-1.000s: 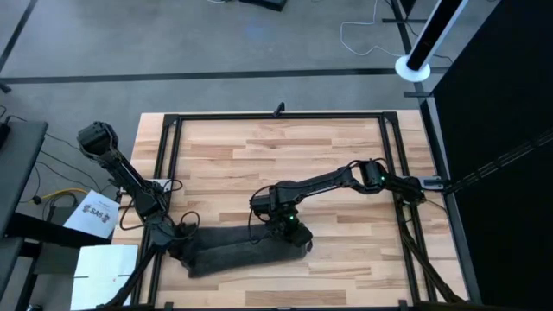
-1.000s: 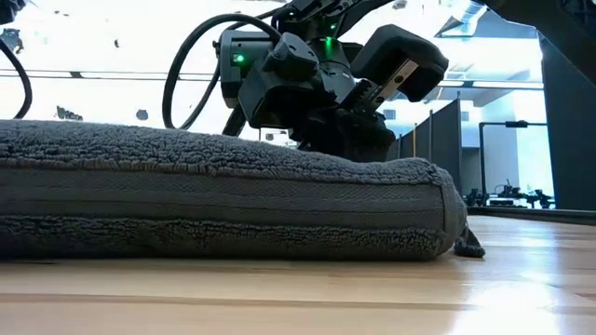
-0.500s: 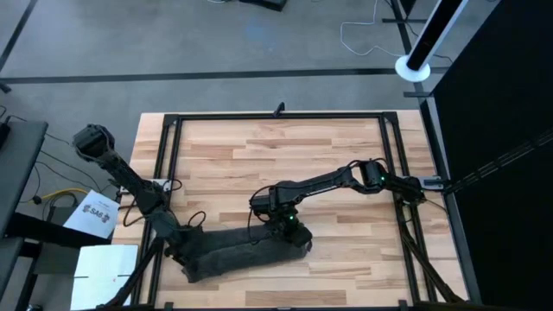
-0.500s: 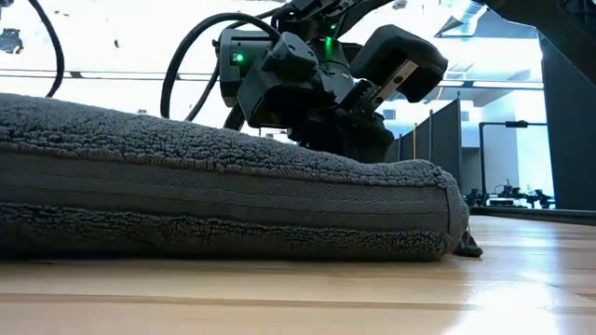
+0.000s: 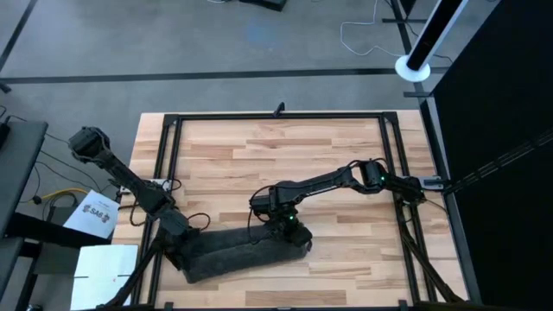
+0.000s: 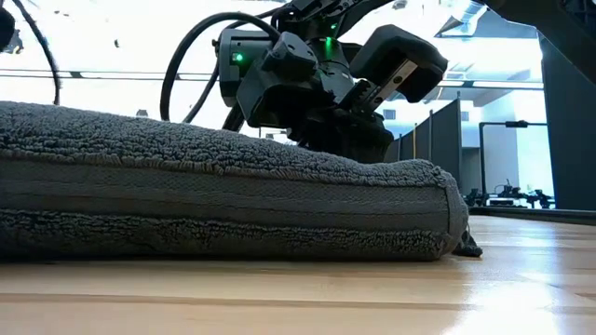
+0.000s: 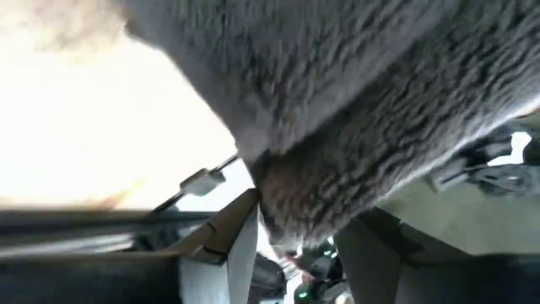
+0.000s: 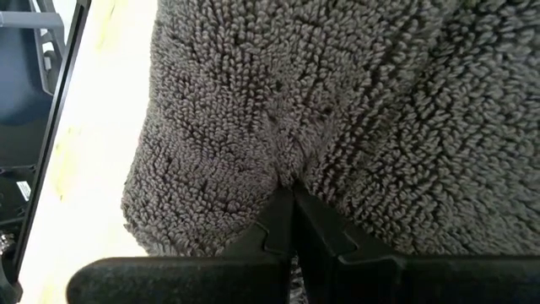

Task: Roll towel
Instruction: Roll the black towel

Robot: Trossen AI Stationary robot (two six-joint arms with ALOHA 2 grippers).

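The dark grey towel [image 5: 246, 250] lies as a long thick folded strip along the table's near edge; it also shows in the low view [image 6: 233, 205]. My left gripper [image 5: 179, 246] is at the strip's left end and is part open around it; the cloth fills the left wrist view [image 7: 354, 101]. My right gripper [image 5: 285, 226] is at the strip's right end, on its far side, with its fingers shut together on the pile [image 8: 291, 203]. The white tag is out of view. My left gripper holds the towel's left end [image 7: 295, 203], a thick bunch of several layers between its two fingers. It comes from the table's left, slanting down. That end stands a little higher than the rest, which lies on the table. My right gripper pinches a small pucker of the top layer [image 8: 287, 173] between its fingertips, near the strip's right end. The fingers come from the far side, slanting down. The strip lies flat on the table under them [image 6: 400, 177].
A black metal frame [image 5: 276, 115] runs around the wooden table. The far half of the tabletop [image 5: 276, 155] is bare wood. Papers [image 5: 95, 216] and cables lie off the left edge. A white post base [image 5: 416, 67] stands beyond the far right corner.
My left gripper has gone a little toward the near edge with the towel's left end, which has risen slightly and swung nearer. The right end has stayed where it was under my right gripper.
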